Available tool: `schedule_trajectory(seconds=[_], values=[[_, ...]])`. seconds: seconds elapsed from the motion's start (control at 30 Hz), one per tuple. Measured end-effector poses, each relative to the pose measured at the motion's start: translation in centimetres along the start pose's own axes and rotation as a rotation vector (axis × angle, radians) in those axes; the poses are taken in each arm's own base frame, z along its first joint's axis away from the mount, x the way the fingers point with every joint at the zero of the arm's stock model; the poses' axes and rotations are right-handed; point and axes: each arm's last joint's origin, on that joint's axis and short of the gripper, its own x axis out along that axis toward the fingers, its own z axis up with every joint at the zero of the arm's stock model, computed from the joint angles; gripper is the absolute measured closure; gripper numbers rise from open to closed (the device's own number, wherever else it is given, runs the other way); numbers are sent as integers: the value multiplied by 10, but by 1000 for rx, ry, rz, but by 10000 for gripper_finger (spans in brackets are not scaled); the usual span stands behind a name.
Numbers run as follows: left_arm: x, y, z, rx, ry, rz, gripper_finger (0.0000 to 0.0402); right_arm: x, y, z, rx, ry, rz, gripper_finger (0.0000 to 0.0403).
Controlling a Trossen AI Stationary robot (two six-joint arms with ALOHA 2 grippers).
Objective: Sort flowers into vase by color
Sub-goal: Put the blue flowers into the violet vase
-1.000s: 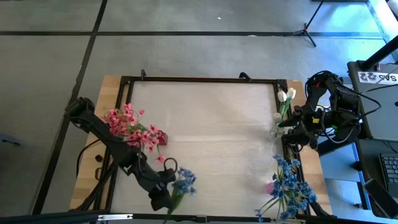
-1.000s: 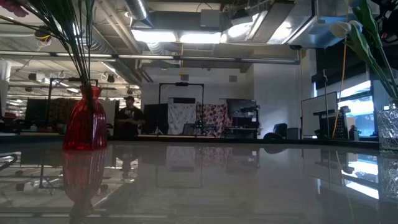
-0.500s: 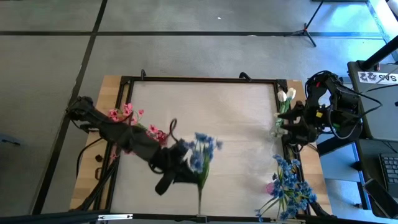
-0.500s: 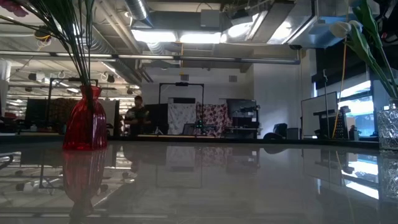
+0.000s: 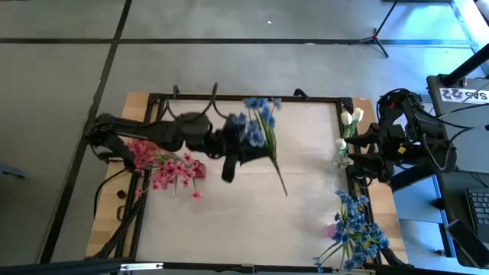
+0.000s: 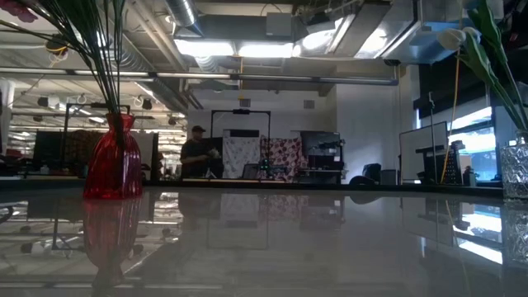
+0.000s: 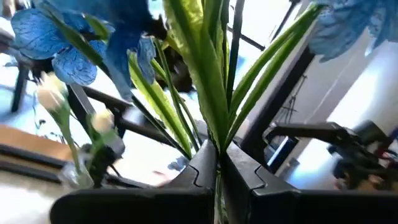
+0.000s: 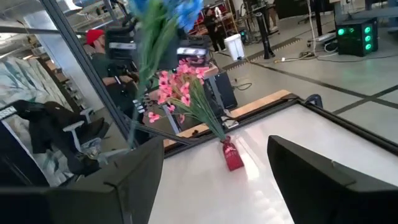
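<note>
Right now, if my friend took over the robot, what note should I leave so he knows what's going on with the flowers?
Left gripper: shut on a blue flower sprig, held above the table's far middle.
Right gripper: open, empty, waiting at the right edge by the white flowers in the clear vase.
Done: pink flowers are in the red vase on the left; a blue bunch stands at the near right.
Left: carry the held sprig over to the right gripper.

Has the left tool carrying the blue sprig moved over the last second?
Yes. The left tool carried the blue sprig from the table's near edge toward its far frame.
</note>
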Motion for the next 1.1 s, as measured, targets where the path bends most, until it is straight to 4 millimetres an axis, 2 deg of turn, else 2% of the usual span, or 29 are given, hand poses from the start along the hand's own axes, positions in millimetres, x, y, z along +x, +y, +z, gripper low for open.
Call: schedule_trajectory(seconds=[0.1,0.27,0.4,0.5,0.73,0.87,1.1], values=[[0,14,8,22,-26,28,396,1,9,1,21,-8,9,116],[-1,29,15,32,-43,73,396,10,31,10,-52,-54,-2,116],[-1,32,19,39,-70,73,396,26,40,23,-43,-99,66,116],[-1,31,21,64,-86,65,396,47,43,26,-88,-130,80,116],[-1,31,20,68,-81,68,395,99,33,25,-114,-93,148,116],[4,34,15,62,-69,80,394,127,26,23,-137,-78,130,116],[18,37,-1,59,-32,115,395,151,12,22,-159,-74,34,116]])
